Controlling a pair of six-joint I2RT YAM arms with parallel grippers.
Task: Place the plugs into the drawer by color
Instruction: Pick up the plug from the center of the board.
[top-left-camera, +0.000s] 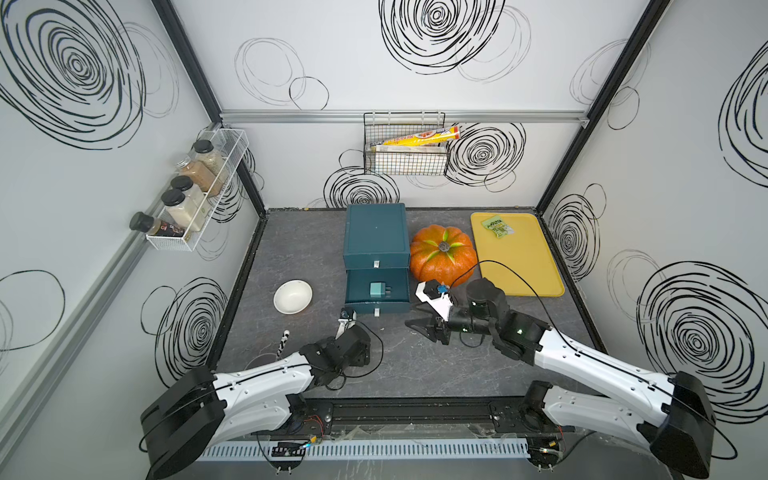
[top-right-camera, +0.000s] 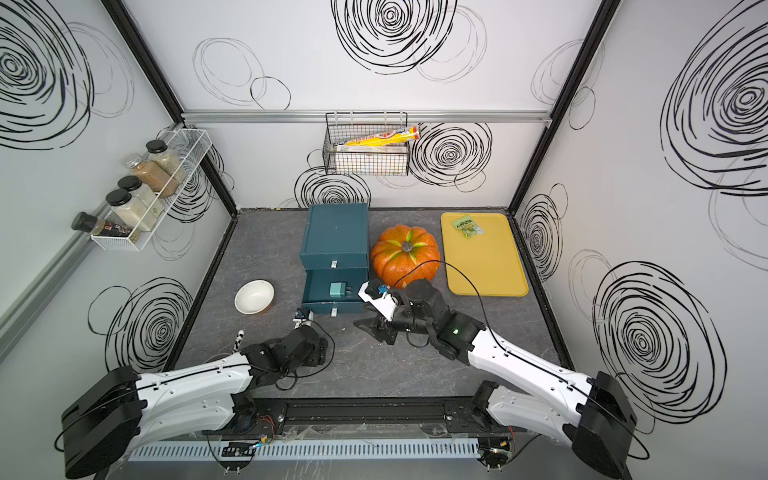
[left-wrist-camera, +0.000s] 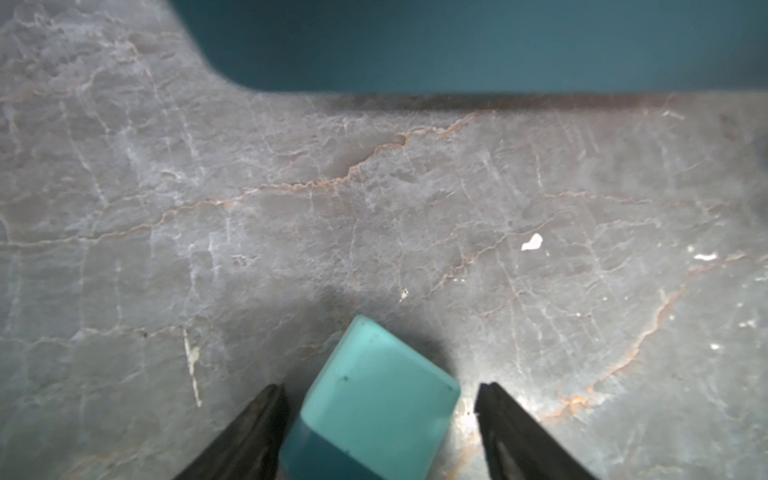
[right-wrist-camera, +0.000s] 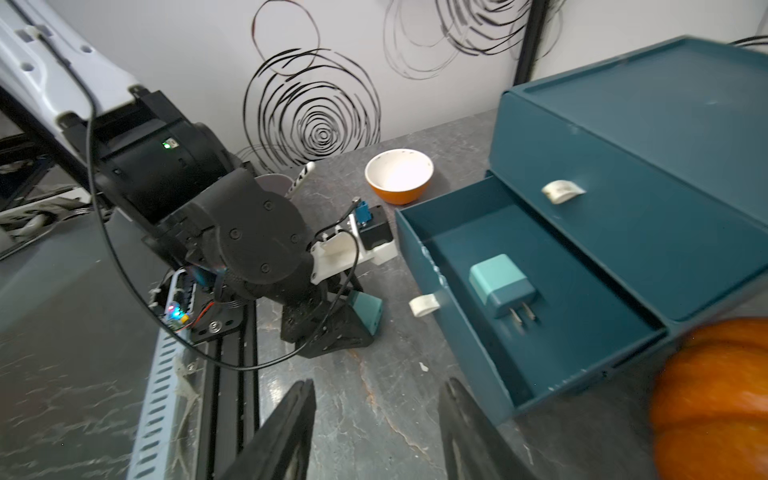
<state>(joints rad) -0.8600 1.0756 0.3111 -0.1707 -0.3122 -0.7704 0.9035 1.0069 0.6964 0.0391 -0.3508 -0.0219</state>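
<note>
Two light teal cube plugs show. One (top-left-camera: 377, 289) lies inside the pulled-out drawer (top-left-camera: 361, 308) of the dark teal chest (top-left-camera: 376, 228), clear of its walls. The other (left-wrist-camera: 374, 407) sits between the left gripper (left-wrist-camera: 380, 388) jaws near the drawer's front edge, with a gap at one side. Over bare grey marbled tabletop (left-wrist-camera: 374, 208), the right gripper (right-wrist-camera: 378, 382) hangs spread and empty.
</note>
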